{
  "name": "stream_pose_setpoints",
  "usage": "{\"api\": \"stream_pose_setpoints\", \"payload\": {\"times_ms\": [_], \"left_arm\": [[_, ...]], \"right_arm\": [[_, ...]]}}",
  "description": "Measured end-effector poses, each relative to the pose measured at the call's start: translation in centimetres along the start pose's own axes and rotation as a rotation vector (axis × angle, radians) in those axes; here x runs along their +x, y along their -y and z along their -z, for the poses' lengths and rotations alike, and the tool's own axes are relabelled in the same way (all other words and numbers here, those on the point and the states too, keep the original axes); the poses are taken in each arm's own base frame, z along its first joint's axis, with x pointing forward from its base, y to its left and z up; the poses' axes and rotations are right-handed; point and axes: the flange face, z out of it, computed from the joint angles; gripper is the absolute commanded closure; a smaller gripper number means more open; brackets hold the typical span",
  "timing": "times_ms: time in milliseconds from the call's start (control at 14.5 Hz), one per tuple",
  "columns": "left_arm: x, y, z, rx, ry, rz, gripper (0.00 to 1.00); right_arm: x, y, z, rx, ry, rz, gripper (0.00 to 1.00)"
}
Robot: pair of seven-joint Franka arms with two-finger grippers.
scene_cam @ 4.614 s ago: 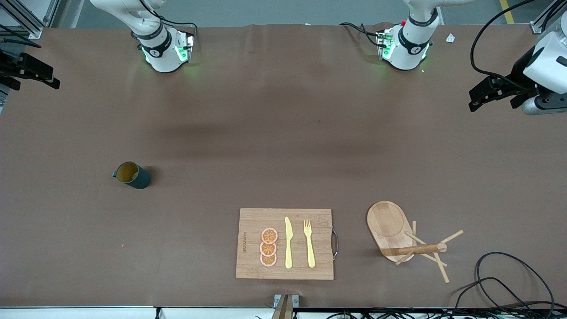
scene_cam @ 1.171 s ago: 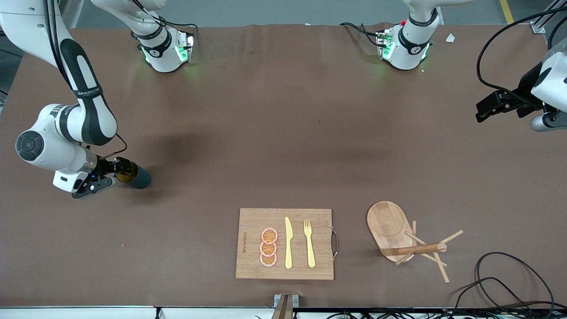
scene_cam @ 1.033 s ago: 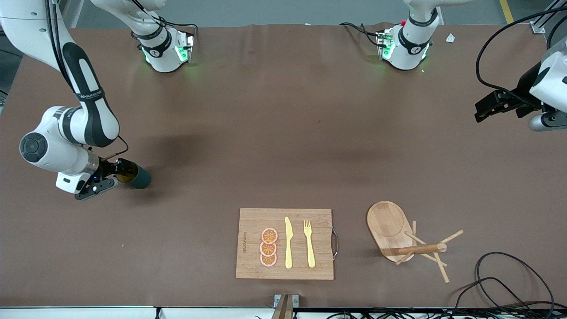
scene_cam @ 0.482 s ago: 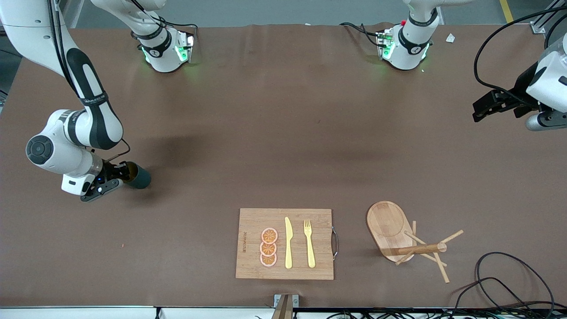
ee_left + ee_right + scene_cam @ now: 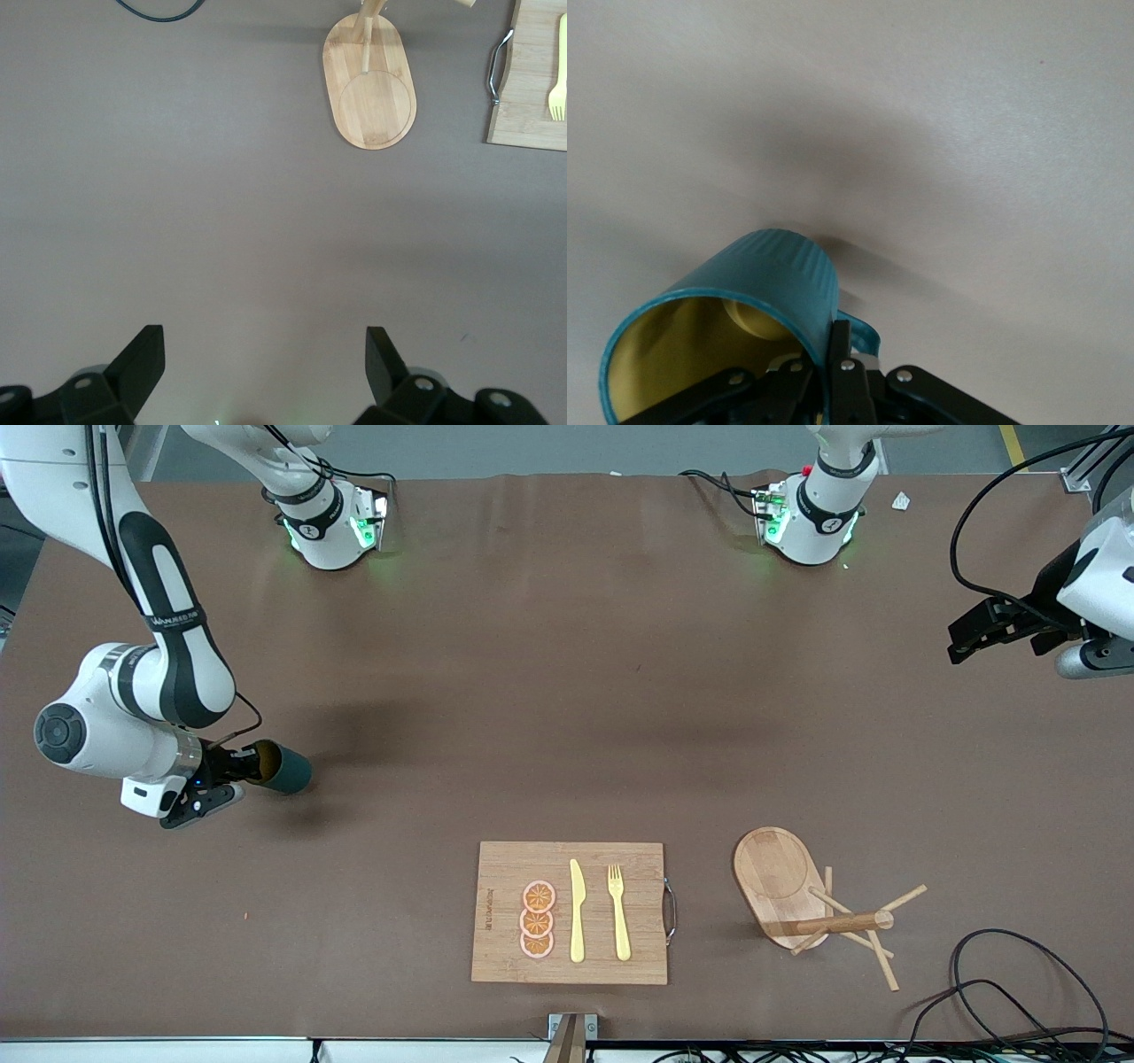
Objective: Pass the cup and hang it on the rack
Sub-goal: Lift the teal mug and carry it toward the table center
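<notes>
The cup (image 5: 282, 769) is held tipped on its side off the desk (image 5: 567, 717) at the right arm's end. Its open mouth faces the right gripper (image 5: 232, 772), and its bottom points toward the middle of the desk. The right gripper is pinched tight on the cup's rim, one finger inside. The left gripper (image 5: 264, 372) hangs wide and holds nothing, over the desk's other end. The rack (image 5: 802, 895) stands near the front edge.
</notes>
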Motion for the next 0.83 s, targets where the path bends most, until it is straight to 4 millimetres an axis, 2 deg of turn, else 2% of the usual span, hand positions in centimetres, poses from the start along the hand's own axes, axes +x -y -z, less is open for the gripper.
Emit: {"api": "stream_pose_setpoints", "payload": {"times_ms": [138, 275, 482, 826], "left_arm": [[-0.2, 0.0, 0.1, 0.001, 0.002, 0.000, 0.00], [-0.2, 0.0, 0.1, 0.002, 0.006, 0.000, 0.00], [-0.2, 0.0, 0.1, 0.002, 0.007, 0.000, 0.00], [-0.3, 0.0, 0.3, 0.002, 0.004, -0.001, 0.00]], "right_arm": [[1.0, 3.4, 1.9, 0.004, 0.011, -0.077, 1.00], [2.1, 8.3, 3.6, -0.001, 0.019, -0.166, 1.00], [3.9, 17.0, 4.8, -0.020, 0.021, -0.302, 1.00], [5.0, 32.9, 4.1, -0.055, -0.002, -0.576, 1.00]]}}
